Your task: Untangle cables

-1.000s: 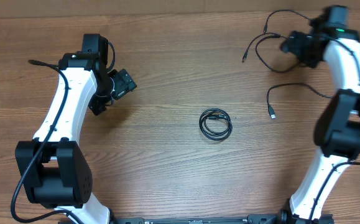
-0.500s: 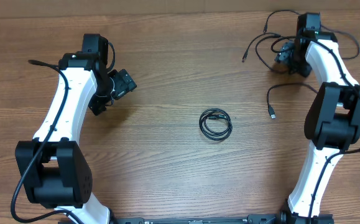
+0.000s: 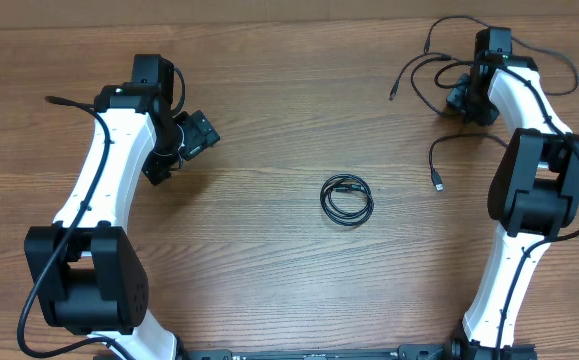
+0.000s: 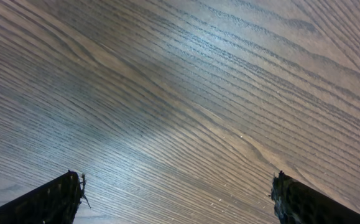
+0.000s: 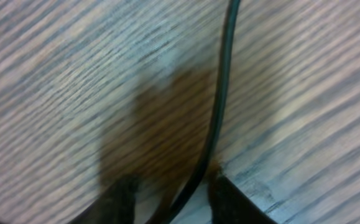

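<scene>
A coiled black cable (image 3: 347, 200) lies at the table's middle. A loose cable (image 3: 466, 139) with a silver-tipped plug (image 3: 439, 184) lies right of it. More loose cables (image 3: 416, 68) spread at the far right corner. My right gripper (image 3: 459, 98) is down among those strands. In the right wrist view its two fingers (image 5: 173, 202) stand apart on either side of one black cable (image 5: 221, 87), close to the wood. My left gripper (image 3: 197, 135) is at the left, far from any cable. Its fingers (image 4: 176, 199) are wide open over bare wood.
The wooden table (image 3: 269, 260) carries only the cables. Both white arms rise from bases at the near edge, with thick black wires along them. One arm wire (image 3: 64, 101) juts out at the far left.
My right gripper has turned a little and lowered onto the far-right cable strands. The left arm and the coiled cable have not moved.
</scene>
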Tool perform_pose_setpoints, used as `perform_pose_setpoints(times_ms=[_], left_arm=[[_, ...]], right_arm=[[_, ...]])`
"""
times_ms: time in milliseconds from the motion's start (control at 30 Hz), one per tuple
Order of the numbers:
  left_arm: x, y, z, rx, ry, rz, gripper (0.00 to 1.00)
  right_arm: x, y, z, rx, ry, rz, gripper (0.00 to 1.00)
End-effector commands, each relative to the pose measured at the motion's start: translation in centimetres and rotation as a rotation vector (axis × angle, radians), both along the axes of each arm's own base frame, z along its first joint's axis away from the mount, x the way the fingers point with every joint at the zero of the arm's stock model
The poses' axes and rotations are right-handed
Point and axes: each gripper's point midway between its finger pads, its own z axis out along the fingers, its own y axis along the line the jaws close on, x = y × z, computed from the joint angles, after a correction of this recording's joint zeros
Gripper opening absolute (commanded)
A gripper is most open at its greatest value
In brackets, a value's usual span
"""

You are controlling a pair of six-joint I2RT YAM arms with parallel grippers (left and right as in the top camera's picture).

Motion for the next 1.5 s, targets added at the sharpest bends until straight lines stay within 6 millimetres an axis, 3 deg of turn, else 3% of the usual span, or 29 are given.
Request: perform_pose_setpoints(times_ms=[0,67,200,367,567,933,1067,1167,1367,1467], left_arm=[[0.1,0.1,0.4,0.010,-0.016,-0.026,1.00],[0.1,0.1,0.4,0.010,-0.016,-0.026,1.00],[0.1,0.1,0.4,0.010,-0.017,-0.026,1.00],[0.3,0.0,0.5,0.010,-0.023,-0.026,1.00],[0.3,0.0,0.5,0.010,-0.023,-0.026,1.00],[0.3,0.0,0.5,0.009,-0.023,-0.026,0.99],[0.3,0.0,0.5,0.009,-0.023,-0.026,1.00],[0.3,0.0,0.5,0.009,-0.023,-0.025,1.00],[0.3,0.0,0.5,0.009,-0.023,-0.026,1.00],[0.3,0.0,0.5,0.009,-0.022,-0.026,1.00]], right_arm=[[-0.2,-0.3,-0.7,-0.004,0.012,-0.016,0.31],[-0.2,-0.3,-0.7,-0.003,0.013,-0.015,0.27],[-0.6,-0.3,-0.8,-0.001,0.029,-0.015,0.09],[-1.2,-0.2,-0.5,0.009,0.061,-0.007,0.04],[-2.4,-1.2,0.7,0.028,0.106,-0.006,0.04],[-4.8,-6.3,0.8,0.056,0.138,-0.121,0.06],[-3.9,-5.6,1.0,0.141,0.096,-0.054,0.09],[-3.6,-4.8,1.0,0.186,0.079,-0.038,0.04],[-2.5,-2.6,1.2,0.214,0.054,0.071,0.04],[-2.2,-2.3,1.5,0.210,0.047,0.080,0.16]])
